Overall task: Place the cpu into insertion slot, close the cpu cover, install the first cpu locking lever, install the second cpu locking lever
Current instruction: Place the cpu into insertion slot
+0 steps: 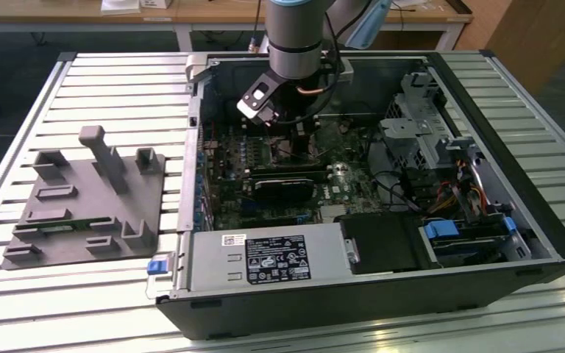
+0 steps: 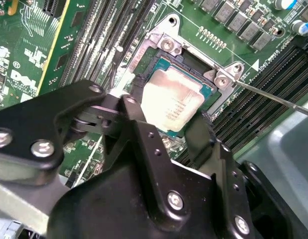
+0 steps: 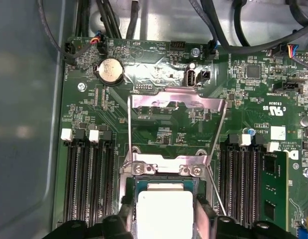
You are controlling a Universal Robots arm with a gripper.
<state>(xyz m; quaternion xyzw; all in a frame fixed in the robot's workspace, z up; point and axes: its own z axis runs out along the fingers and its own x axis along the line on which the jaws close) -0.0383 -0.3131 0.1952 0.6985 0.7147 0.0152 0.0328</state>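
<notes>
The cpu (image 2: 171, 102) lies in the insertion slot (image 2: 159, 62), beneath the tool (image 2: 166, 112).

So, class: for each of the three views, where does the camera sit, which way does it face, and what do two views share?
Exterior view: off the arm, high, looking down into the open computer case; the arm shows.
First wrist view: on the arm, facing the motherboard and open cpu cover; the gripper shows.
Second wrist view: on the arm, looking past the gripper at the cpu.
Shared: both wrist views show the cpu in the insertion slot.
</notes>
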